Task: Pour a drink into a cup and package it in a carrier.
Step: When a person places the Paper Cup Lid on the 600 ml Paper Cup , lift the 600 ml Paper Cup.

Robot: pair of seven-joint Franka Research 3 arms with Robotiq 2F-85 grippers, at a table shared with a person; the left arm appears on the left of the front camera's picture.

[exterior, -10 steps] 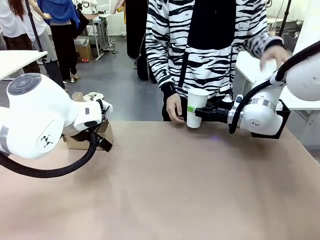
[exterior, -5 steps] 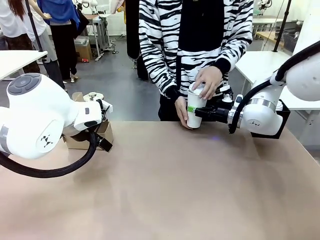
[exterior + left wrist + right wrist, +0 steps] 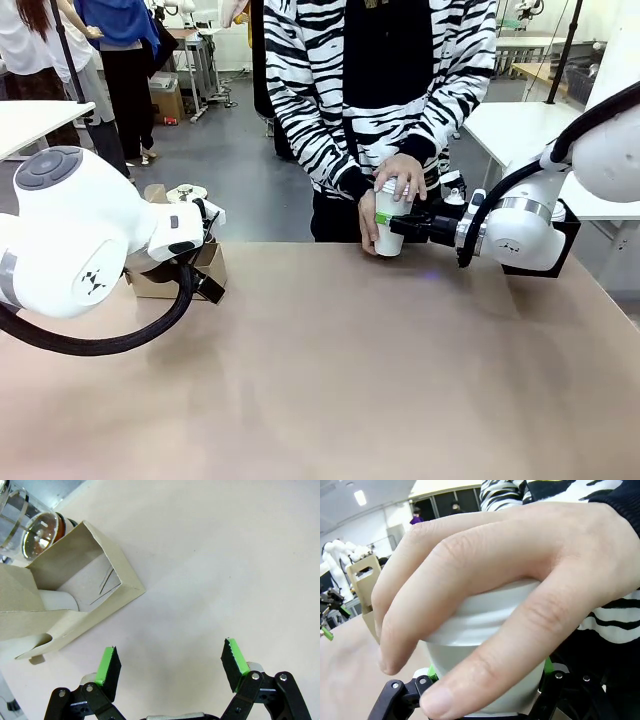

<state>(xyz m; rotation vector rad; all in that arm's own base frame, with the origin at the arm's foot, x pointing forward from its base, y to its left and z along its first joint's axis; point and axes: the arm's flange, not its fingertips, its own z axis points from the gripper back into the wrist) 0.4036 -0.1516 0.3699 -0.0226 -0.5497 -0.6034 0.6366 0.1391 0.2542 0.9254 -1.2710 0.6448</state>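
While the front view gives us the whole table (image 3: 350, 400), with the right gripper (image 3: 392, 222) reaching in level from the right and clamped on the cup (image 3: 388, 235) at the far edge, the right wrist view brings us closer. There we see green pads (image 3: 547, 666) pressed to both sides of the white cup (image 3: 485, 650), and a person's hand (image 3: 495, 590) spread over its top, fingers curled down around what looks like a white lid. Only from the front do we make out the other hand (image 3: 368, 222) against the cup's far side.

The left wrist view shows us what the left arm (image 3: 80, 250) screens from the front. The brown carrier (image 3: 85, 555) stands just beyond the left gripper (image 3: 172, 655), whose jaws are spread wide over bare table, touching nothing. A white cylinder (image 3: 56, 600) sits in one compartment; we cannot tell what it is. Past the carrier stands a glass pitcher (image 3: 40, 532) with the dark drink (image 3: 62, 522) inside. From the front we catch only the carrier's (image 3: 212, 262) edge behind that arm.
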